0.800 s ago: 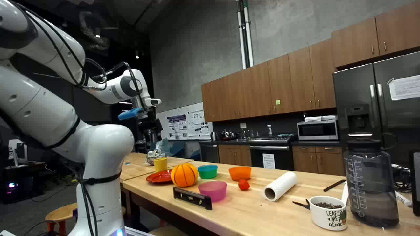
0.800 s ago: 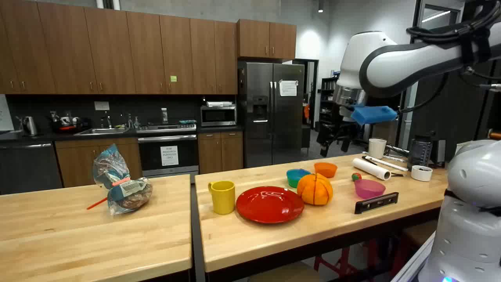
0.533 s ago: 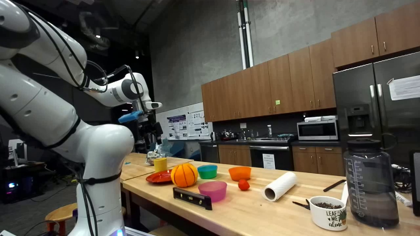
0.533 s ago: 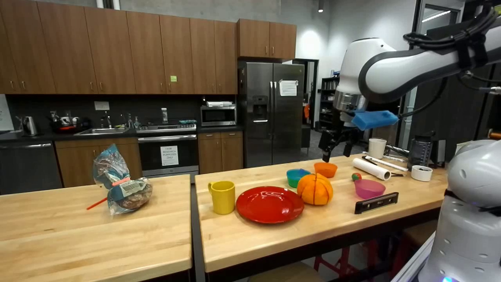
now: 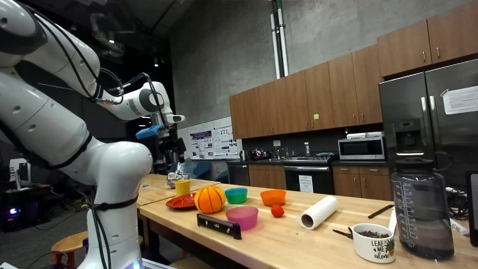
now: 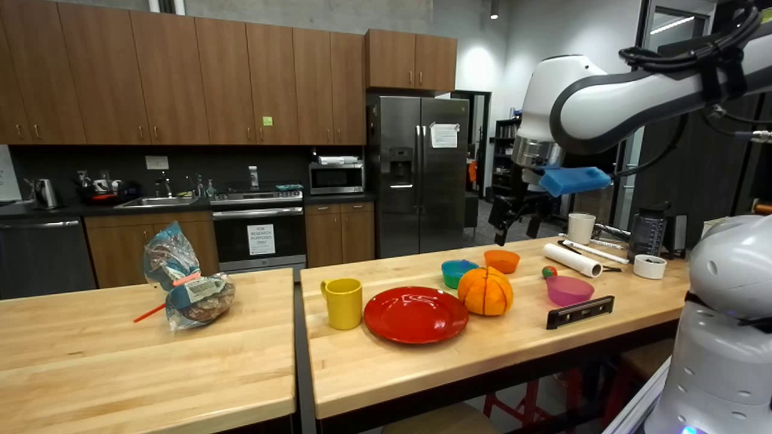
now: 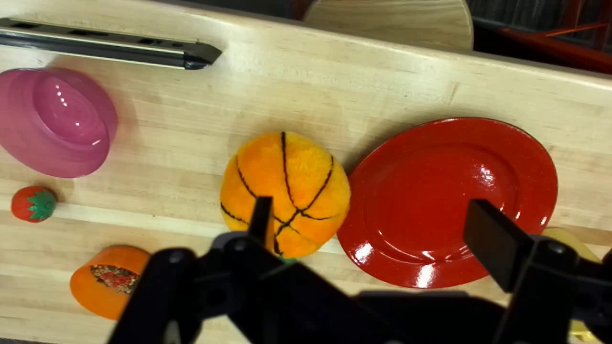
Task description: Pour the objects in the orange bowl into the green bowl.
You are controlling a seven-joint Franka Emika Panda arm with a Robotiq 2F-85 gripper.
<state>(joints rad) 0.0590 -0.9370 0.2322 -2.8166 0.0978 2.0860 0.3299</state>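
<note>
The small orange bowl (image 5: 273,198) stands upright on the table in both exterior views (image 6: 502,263). In the wrist view the orange bowl (image 7: 93,297) is at lower left, partly behind a gripper finger, with small brown and red bits inside. The green bowl (image 5: 236,196) stands near it, and it also shows in an exterior view (image 6: 455,275) partly behind the orange ball. In the wrist view only a green sliver (image 7: 288,261) shows past the finger. My gripper (image 7: 371,206) is open and empty, high above the table; it also shows in an exterior view (image 6: 517,235).
An orange stuffed ball (image 7: 296,181), red plate (image 7: 440,191) and yellow mug (image 6: 342,304) stand near the green bowl. A pink bowl (image 5: 242,217), toy strawberry (image 5: 277,210), black level (image 5: 219,225), paper roll (image 5: 318,212) and white planter cup (image 5: 373,248) are on the table.
My gripper sank a little between the first and middle moments, then rose slightly. It stays open. The bowls and other objects have not moved.
</note>
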